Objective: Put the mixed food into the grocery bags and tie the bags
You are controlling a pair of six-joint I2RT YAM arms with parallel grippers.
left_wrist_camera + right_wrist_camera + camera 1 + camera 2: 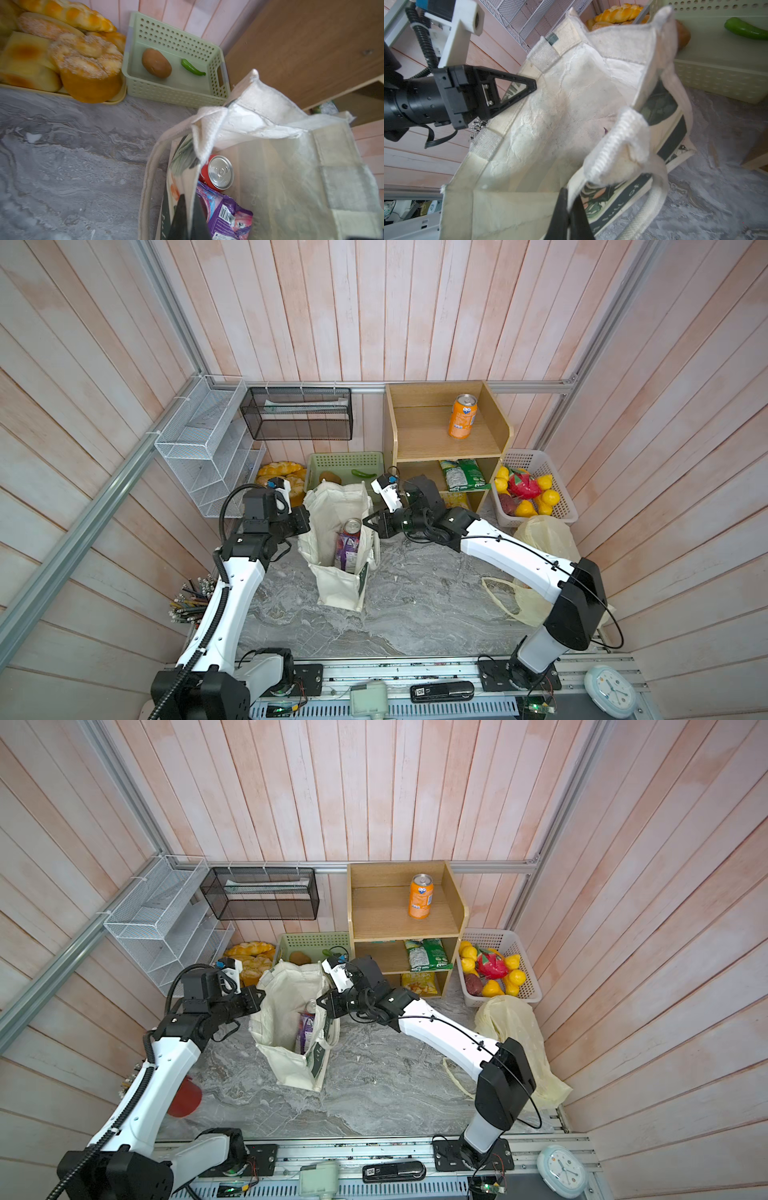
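1. The boxy cream canvas tote (337, 587) with a dark-green print stands upright on the grey marbled tabletop (415, 605). The left pincer (306, 526) is closed tight on the tote's rim on one side. The right pincer (368, 523) is closed tight on the rim opposite. If the two rims are pulled unevenly, the tote is likely to be tipped or dragged.
2. The red soda can (220, 172) with a silver top and the crinkled purple snack packet (226, 216) are seen inside the tote, low down. If the tote is tilted, the can could be rolled out, or the packet crushed beneath it.
3. Only a thin edge of fabric is pinched in each grip, so the cloth could be lost under tension. The white webbing handle (616, 145) hangs loose beside the right pincer. A knot is judged hard to form unless the handles themselves are taken.
4. The thin pale-yellow plastic bag (544, 535) lies crumpled to the right of the tote, partly under the right arm. It could be snagged or swept aside when that arm is moved.
5. Small yellow lemon-like fruit (550, 497) is seen in the white perforated basket (524, 456), well right of the tote. If the tote is tied now, that fruit may be left unpacked.
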